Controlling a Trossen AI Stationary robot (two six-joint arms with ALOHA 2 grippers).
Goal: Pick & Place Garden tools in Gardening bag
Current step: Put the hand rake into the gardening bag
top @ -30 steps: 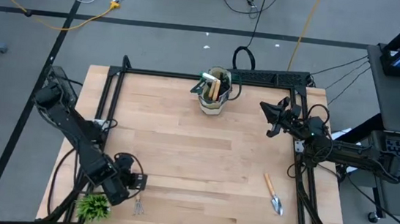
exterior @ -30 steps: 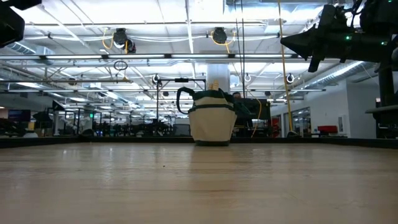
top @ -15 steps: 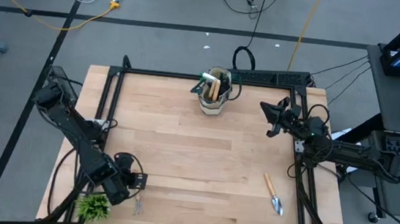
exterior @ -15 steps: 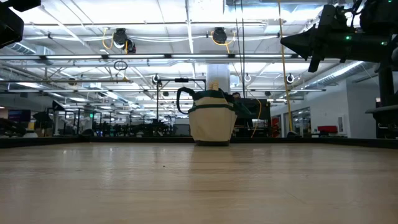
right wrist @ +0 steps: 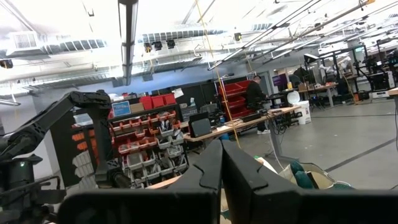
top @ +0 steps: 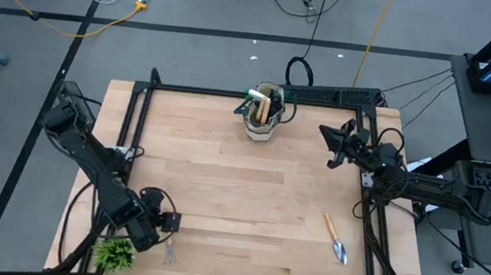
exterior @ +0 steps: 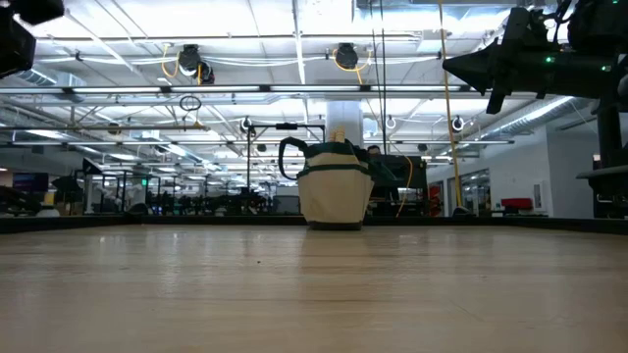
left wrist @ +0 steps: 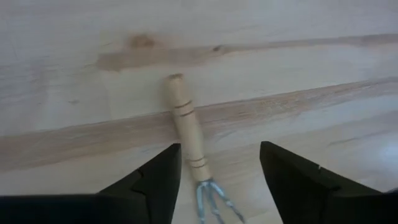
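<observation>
Near the table's front-left corner lies the hand rake, wooden handle with metal tines, flat on the wood. My left gripper has just spread its fingers from narrow to fairly wide, so I judge it's lining up a grasp, nothing held yet. Handle sits between the two fingers, closer to one, not touching that I can see. Spiky plant just beside. Gardening bag stands well apart at the far edge, tools already inside. Trowel waits front-right. Right gripper parked, fingers pressed together, empty.
</observation>
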